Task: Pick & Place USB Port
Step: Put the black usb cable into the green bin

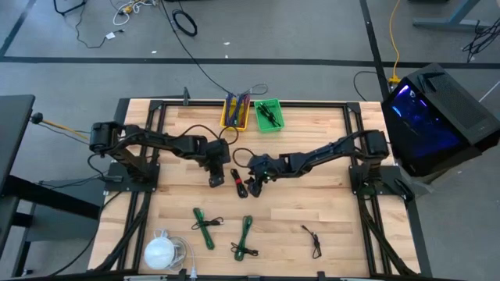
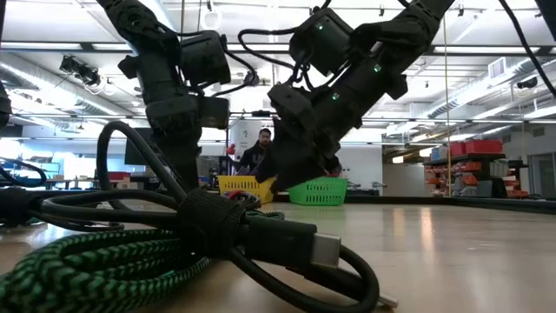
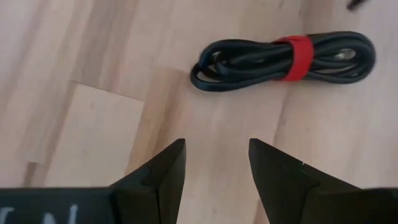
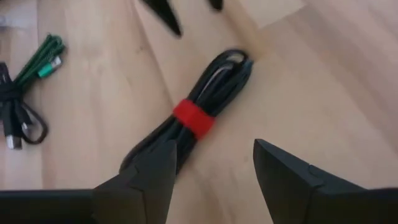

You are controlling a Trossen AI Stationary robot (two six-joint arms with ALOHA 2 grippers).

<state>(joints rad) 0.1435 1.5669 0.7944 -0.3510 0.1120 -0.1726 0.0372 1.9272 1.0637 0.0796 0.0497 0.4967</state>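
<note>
A black USB cable bundle (image 1: 234,178) tied with a red strap (image 4: 193,119) lies flat on the wooden table between my two grippers. My left gripper (image 1: 216,179) is open just to the bundle's left. In the left wrist view this gripper (image 3: 214,146) hangs over bare wood, with the bundle (image 3: 286,56) ahead of its fingertips. My right gripper (image 1: 254,186) is open just to the bundle's right. In the right wrist view this gripper (image 4: 214,146) hovers over one end of the bundle (image 4: 186,134), and one finger (image 4: 152,165) hides the bundle's tip.
A yellow bin (image 1: 236,114) and a green bin (image 1: 268,115) stand at the table's far edge. Two green braided cables (image 1: 203,226) (image 1: 245,238), a thin black cable (image 1: 313,239) and a white round object (image 1: 160,251) lie nearer the near edge. A person (image 2: 261,148) stands beyond the table.
</note>
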